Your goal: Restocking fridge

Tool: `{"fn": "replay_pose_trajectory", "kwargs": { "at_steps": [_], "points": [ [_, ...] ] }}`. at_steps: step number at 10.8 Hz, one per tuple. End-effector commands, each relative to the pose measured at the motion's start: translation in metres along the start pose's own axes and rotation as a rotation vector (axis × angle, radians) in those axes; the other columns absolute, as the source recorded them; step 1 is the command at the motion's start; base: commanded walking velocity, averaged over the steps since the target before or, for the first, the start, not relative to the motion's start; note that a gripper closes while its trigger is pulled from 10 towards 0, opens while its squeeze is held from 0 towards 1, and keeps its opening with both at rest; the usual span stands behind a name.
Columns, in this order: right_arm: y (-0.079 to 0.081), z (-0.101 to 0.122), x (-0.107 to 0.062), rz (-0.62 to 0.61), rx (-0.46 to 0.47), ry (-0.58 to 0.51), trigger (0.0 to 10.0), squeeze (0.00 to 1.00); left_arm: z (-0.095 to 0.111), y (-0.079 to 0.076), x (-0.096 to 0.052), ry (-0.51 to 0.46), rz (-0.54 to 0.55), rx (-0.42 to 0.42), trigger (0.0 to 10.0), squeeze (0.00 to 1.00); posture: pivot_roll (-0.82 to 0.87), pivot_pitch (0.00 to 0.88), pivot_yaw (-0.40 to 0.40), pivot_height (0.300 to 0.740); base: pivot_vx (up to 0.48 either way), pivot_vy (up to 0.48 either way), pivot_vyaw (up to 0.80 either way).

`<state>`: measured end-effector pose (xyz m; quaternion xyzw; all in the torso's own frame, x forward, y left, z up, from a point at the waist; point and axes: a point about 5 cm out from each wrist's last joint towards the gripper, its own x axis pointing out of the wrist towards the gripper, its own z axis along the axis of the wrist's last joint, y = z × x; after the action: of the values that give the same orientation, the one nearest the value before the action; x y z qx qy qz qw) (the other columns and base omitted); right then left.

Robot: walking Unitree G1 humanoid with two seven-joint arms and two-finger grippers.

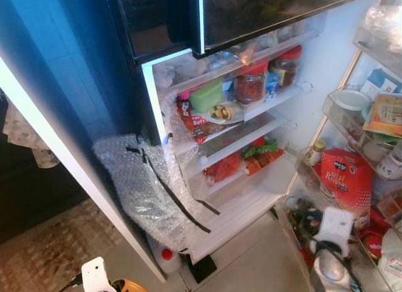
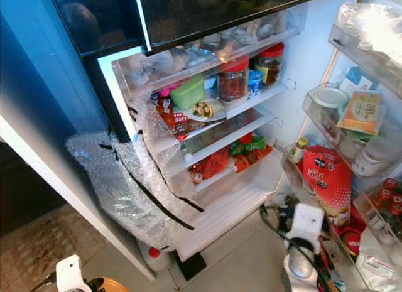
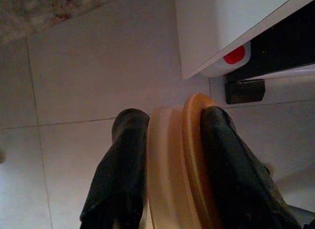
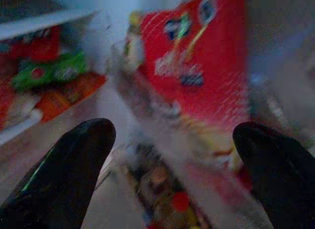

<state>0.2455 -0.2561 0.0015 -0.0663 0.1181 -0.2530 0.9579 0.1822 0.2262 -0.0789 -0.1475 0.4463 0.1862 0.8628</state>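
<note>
Holding an item low by the floor w/ the fridge (image 1: 314, 72) wide open, we flag several risks. The left gripper (image 3: 170, 140) is clenched on a round cream-and-orange thing (image 3: 177, 160), prob. a lid or a small container seen edge-on; we cannot tell which. Grip spans its whole thickness, but a tilt or a bump during the lift could let it slip out and drop onto the tiled floor (image 3: 88, 66). Bubble wrap (image 1: 141, 185) w/ black tape hangs loose over the fridge's left edge and lower shelves, right in the likely path of the left arm; it could snag the fingers or the item. Shelves are crowded: red-lidded jars (image 1: 251, 81), a green tub (image 1: 206, 96), red and green packets (image 1: 242, 160). A careless insert could knock one over. The lower shelf (image 1: 242, 207) looks bare, so we judge it the safest target. The right gripper (image 4: 172, 155) is released, fingers spread wide, holding nothing, poised near the red carton (image 1: 347, 178) in the door rack (image 1: 301, 176); any swing could shove the carton or the small bottle (image 1: 316, 152) beside it.
</note>
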Motion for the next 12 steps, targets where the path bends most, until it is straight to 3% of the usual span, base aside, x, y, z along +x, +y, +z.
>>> {"fn": "replay_pose_trajectory", "kwargs": {
  "at_steps": [1,7,12],
  "points": [
    [-0.007,0.012,0.007,-0.044,0.015,-0.049,10.0,0.00,-0.007,0.005,-0.001,0.027,0.010,0.024,10.0,0.00,-0.11,0.036,0.065,0.740,0.000,0.000,0.00],
    [-0.026,0.012,0.018,-0.094,-0.021,0.020,10.0,0.00,-0.010,0.005,-0.001,0.028,0.000,0.026,10.0,0.00,-0.12,0.021,0.067,0.740,0.000,0.000,0.00],
    [-0.056,0.032,0.029,-0.169,-0.007,-0.073,10.0,0.00,-0.016,0.004,-0.002,0.043,-0.007,0.055,10.0,0.00,-0.12,0.009,0.069,0.740,0.000,0.000,0.00]
  ]
}}
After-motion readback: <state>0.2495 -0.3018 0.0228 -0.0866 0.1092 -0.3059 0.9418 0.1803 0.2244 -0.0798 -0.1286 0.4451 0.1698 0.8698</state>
